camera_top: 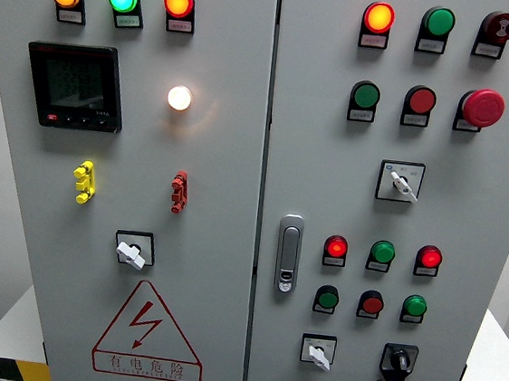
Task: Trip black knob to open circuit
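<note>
Neither robot hand of mine shows here, so I cannot tell how open either one is or whether it holds anything. In front of me stands a grey metal control cabinet (208,195) with two doors. The small black rotary knob (398,361) sits at the bottom right of the right door, just right of a white selector switch (318,353). Above it glows a lit red round indicator lamp (429,257).
</note>
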Robot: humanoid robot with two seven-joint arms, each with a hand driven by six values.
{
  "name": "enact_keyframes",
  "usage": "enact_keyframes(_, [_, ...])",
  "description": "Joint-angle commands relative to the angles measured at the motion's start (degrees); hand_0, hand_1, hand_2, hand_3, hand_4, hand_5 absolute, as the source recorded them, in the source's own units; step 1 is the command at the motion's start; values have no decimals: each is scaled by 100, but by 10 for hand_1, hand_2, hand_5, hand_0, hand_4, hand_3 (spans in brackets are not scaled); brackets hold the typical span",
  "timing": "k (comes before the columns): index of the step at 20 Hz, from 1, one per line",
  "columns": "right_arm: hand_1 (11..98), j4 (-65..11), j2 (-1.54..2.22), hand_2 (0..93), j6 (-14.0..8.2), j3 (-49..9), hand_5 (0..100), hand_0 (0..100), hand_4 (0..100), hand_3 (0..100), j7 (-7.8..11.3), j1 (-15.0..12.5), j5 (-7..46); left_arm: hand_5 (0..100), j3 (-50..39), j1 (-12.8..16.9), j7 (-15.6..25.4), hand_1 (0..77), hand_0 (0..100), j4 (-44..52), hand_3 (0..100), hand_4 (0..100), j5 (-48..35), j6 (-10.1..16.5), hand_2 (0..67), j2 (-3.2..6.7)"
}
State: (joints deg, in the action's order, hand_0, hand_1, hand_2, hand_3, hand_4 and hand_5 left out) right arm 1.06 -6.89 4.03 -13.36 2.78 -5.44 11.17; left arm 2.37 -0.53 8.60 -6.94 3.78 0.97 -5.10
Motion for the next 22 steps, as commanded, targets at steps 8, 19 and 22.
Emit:
enact_keyframes(8, [314, -132, -6, 55, 80, -3020, 134, 748, 58, 115, -418, -45, 3055, 16, 0, 0, 2, 33, 0, 0, 214, 67, 0, 0, 129, 1])
enact_keyframes(19, [317, 149, 117, 54, 379, -2707, 132, 743, 57, 114, -515, 341, 2419, 16, 0, 0, 2, 33, 0, 0, 214, 67, 0, 0, 129, 1])
enact_keyframes(22, [317, 70, 284, 54, 432, -2978, 132, 742, 57, 114, -532, 421, 2416, 16, 0, 0, 2, 34, 0, 0, 214, 67, 0, 0, 129, 1])
